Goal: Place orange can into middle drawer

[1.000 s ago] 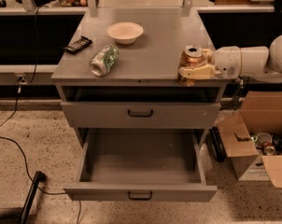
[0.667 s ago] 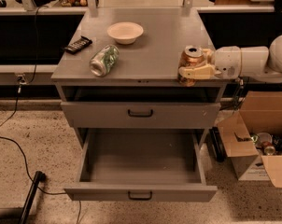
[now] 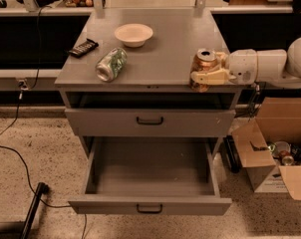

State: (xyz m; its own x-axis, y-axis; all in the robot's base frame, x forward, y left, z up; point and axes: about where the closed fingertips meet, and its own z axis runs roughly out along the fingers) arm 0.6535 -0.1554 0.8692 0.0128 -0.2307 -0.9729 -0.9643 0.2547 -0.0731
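Note:
The orange can [image 3: 204, 63] stands upright at the front right edge of the grey cabinet top [image 3: 160, 44]. My gripper [image 3: 202, 69] reaches in from the right, its pale fingers [image 3: 210, 76] closed around the can's sides. The white arm [image 3: 260, 66] extends off to the right. The middle drawer [image 3: 150, 171] is pulled wide open below; it is a shallow, empty grey tray with a dark handle [image 3: 149, 208] on its front. The can is above the drawer's right side.
A green-and-white can [image 3: 110, 63] lies on its side on the cabinet top, with a cream bowl [image 3: 133, 34] and a dark flat object [image 3: 82, 47] nearby. The upper drawer [image 3: 149, 121] is shut. An open cardboard box [image 3: 275, 153] stands on the floor to the right. Cables [image 3: 11, 148] and a black pole [image 3: 33, 203] are on the left.

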